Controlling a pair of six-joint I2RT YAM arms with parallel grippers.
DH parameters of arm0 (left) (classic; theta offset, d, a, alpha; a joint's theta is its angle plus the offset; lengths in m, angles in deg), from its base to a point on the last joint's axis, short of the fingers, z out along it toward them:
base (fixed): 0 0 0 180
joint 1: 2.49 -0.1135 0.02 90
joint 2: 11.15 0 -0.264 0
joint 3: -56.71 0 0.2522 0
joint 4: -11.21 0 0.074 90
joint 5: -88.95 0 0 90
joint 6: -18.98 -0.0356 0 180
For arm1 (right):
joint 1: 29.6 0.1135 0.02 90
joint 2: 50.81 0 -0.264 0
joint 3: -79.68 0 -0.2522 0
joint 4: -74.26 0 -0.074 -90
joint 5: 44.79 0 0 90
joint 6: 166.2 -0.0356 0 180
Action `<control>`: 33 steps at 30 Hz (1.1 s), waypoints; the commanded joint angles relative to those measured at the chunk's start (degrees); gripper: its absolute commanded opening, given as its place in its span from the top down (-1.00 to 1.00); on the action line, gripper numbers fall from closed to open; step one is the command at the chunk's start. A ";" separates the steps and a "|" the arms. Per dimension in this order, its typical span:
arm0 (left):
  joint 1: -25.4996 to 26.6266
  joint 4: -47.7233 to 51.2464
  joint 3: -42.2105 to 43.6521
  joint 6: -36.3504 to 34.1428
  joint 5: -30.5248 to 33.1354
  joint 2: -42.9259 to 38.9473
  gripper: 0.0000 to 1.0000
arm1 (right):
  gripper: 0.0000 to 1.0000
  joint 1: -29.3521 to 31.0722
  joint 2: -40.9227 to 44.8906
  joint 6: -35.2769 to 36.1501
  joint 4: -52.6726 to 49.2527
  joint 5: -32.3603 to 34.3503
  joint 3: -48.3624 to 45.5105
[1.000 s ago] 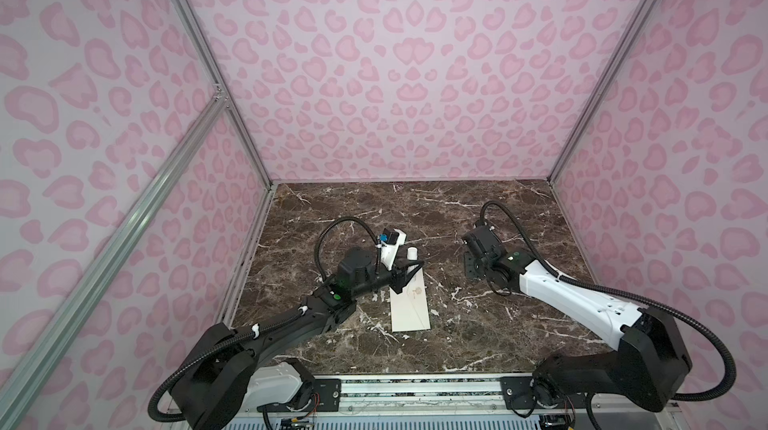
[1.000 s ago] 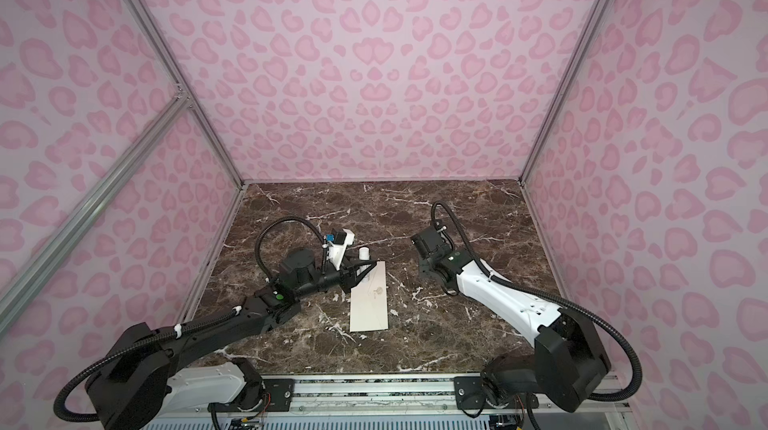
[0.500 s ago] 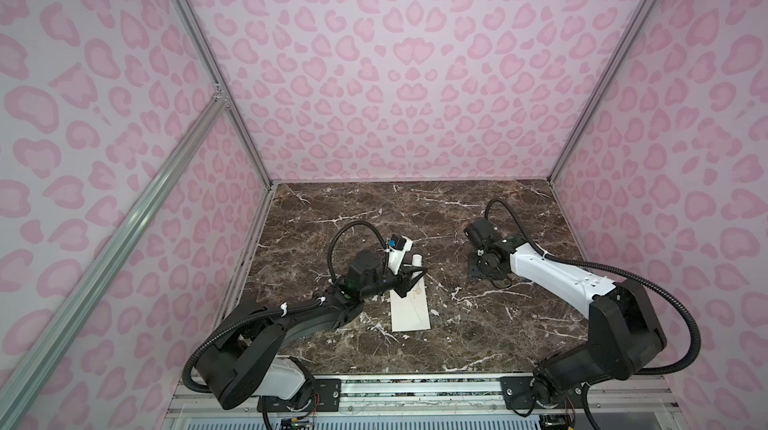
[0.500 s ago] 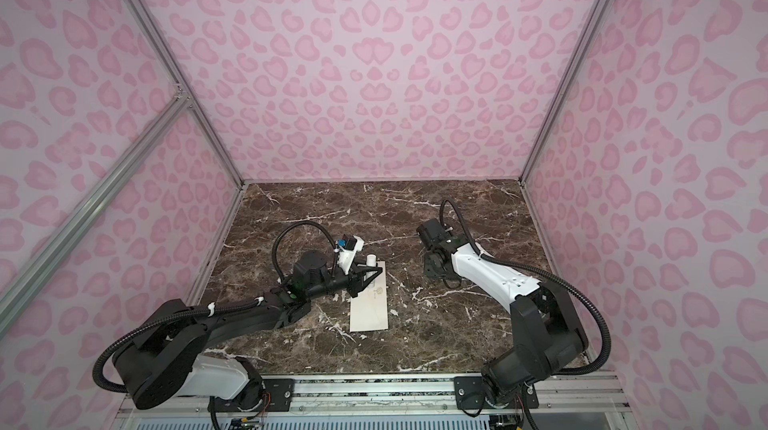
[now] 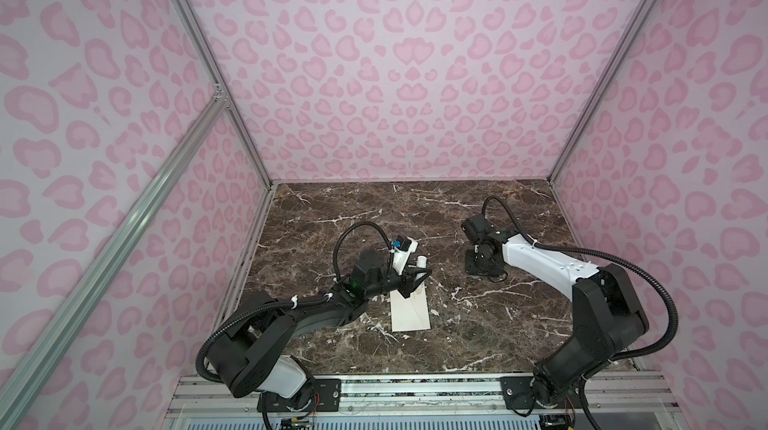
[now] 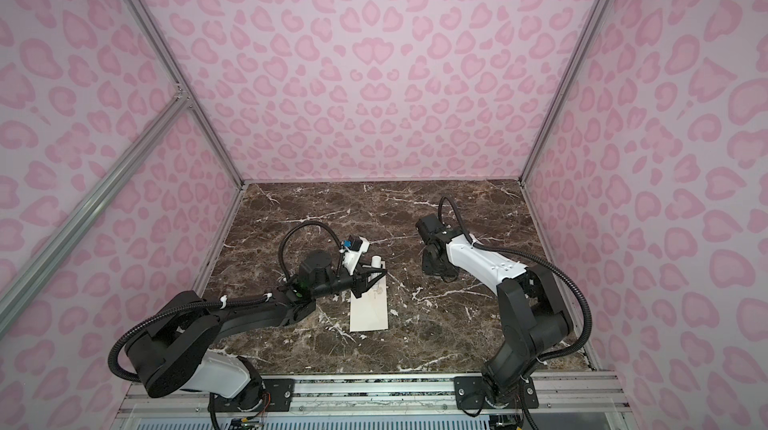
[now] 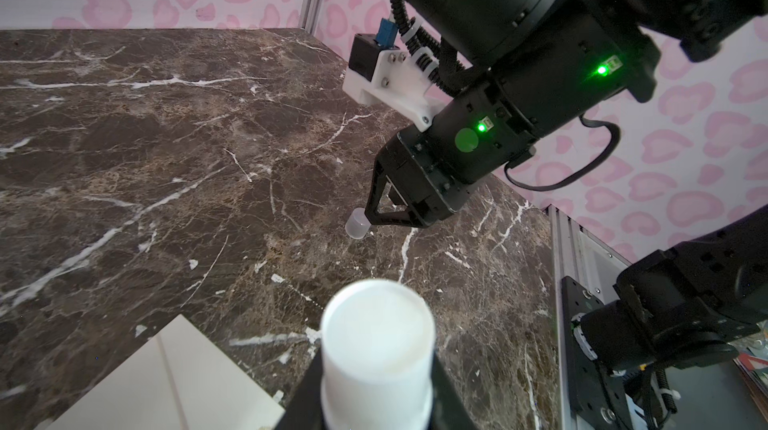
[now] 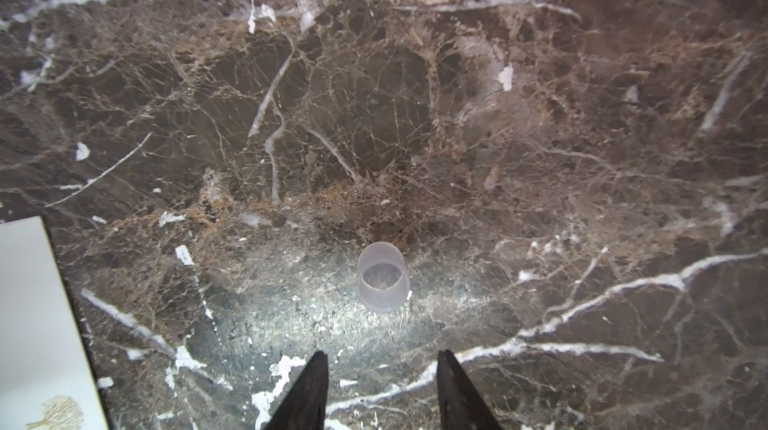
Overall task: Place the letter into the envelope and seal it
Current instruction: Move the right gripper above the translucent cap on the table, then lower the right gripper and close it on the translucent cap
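Setting: booth with pink heart-print walls and a dark brown, white-veined marble table (image 5: 415,208).

Item 1, envelope (image 5: 410,316): lay flat with its long sides running front to back, a little left of the table's middle and nearer the front edge. A gold emblem sat toward its far end.

Item 2, letter: not visible in any view. It was judged to be inside the envelope already, though nothing confirmed it.

Item 3, left gripper (image 7: 374,403): fingers clamped on a white stick (image 7: 376,336), held over the envelope's far end.

Item 4, right gripper (image 8: 382,352): fingers apart and empty, low over a small translucent cap (image 8: 381,276). The cap rested on bare marble to the right of the envelope, apart from it.

Hazards, as judged:
- Nothing pinned the envelope, so pressing the stick along it could drag the paper across the smooth marble or crease it.
- The cap was light and round, so a nudge from one finger before the other met it could send it rolling.
- Both wrists worked near the middle, so a reach across could bring them together.

Clearance:
- The envelope lay well inside every edge.
- Open marble lay toward the back edge and both back corners.
- The left arm ran close along the front-left corner.
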 commanded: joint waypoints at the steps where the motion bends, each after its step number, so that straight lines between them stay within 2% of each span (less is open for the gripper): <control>1: -0.01 -2.56 -0.83 -1.19 -1.03 0.34 0.93 | 0.11 -0.16 -1.45 -0.19 -1.01 0.24 0.62; 10: 0.03 -2.30 -1.28 -1.25 -1.90 0.48 0.93 | 0.12 -1.37 -5.66 0.16 -0.87 -0.74 2.22; 33: 0.08 -0.53 -1.73 -2.37 -1.67 -0.42 0.93 | 0.21 -2.71 -9.77 0.78 0.22 -2.63 4.13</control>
